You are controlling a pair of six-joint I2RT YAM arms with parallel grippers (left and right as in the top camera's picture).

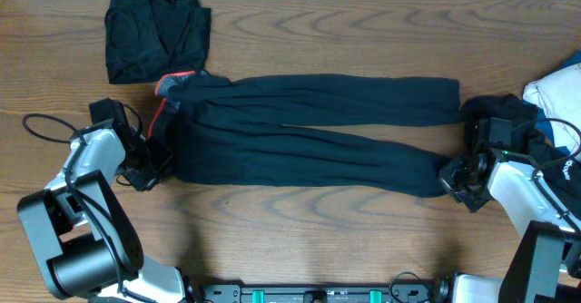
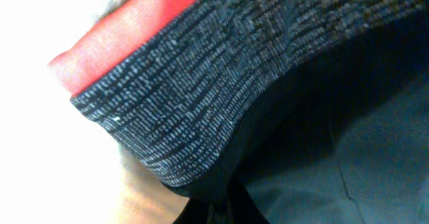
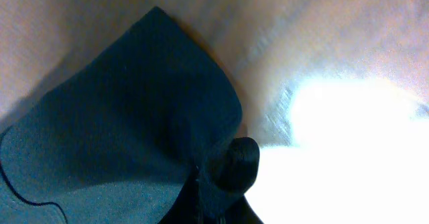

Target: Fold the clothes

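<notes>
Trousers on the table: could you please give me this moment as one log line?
trousers flat | left hand shut on waistband | right hand shut on leg hem

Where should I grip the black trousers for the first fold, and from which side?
Grip the trousers at both ends of the near edge: the waistband corner from the left, the near leg's cuff from the right. They lie flat, stretched left to right, so those ends are thin, free edges.
</notes>
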